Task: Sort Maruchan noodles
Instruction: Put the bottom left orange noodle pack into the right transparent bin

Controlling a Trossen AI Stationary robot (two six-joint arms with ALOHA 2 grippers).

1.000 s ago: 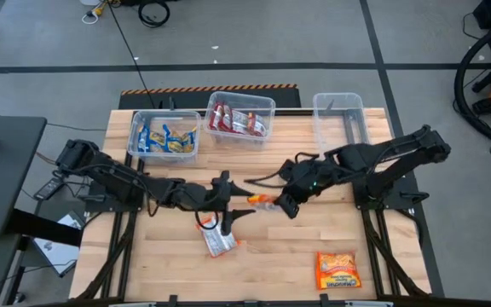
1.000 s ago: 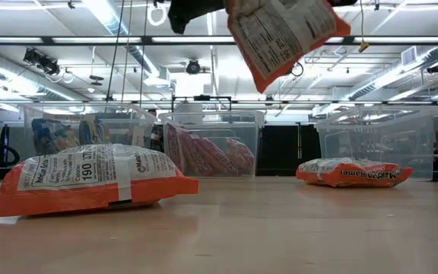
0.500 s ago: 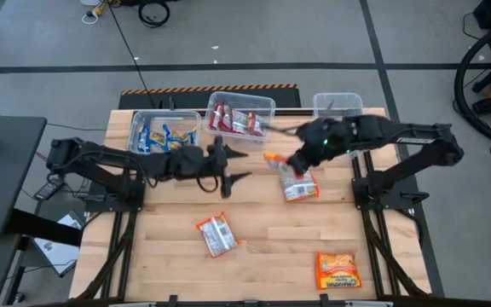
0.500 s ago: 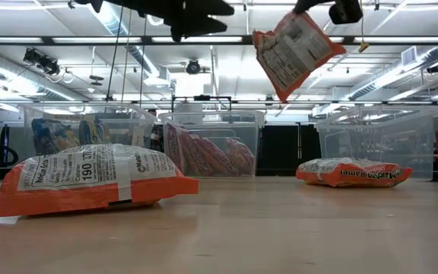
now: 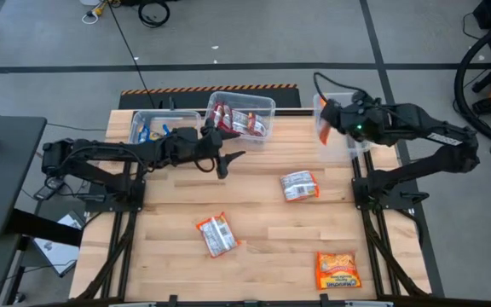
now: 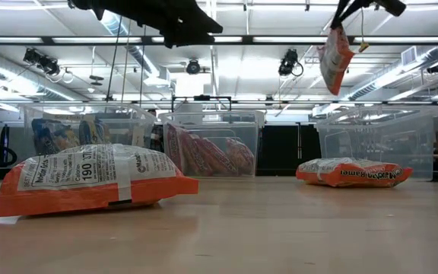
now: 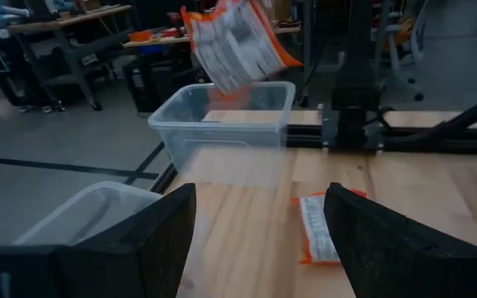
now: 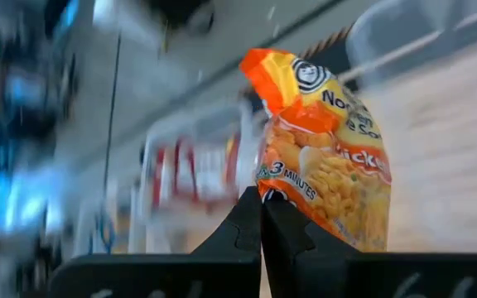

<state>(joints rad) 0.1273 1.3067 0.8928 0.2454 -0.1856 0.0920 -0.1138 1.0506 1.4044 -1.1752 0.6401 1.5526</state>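
The noodle packets are flat orange-yellow wrappers. One orange packet hangs from my right gripper above the clear right tub; it also shows in the low view and the left wrist view. Three more packets lie flat on the table: one mid-table, one toward the near edge and one at the near right. My left gripper hovers open in the air near the middle tub, holding nothing; its fingers stand wide apart in its wrist view. My right gripper is shut on the orange packet, pinching its wrapper edge between the two fingers. The packet is lifted clear. It hangs below the gripper, nearly upright, over the right tub.
Three clear tubs stand along the far edge: the left one holds blue-yellow packets, the middle one dark red ones, and the right one shows no packets. Bare wood lies between the loose packets. The room beyond holds benches and cables.
My right gripper has carried the orange packet up from mid-table toward the far right, and it now hangs over the right tub. My left gripper has moved toward the far edge and stayed open. The packets on the table have not moved.
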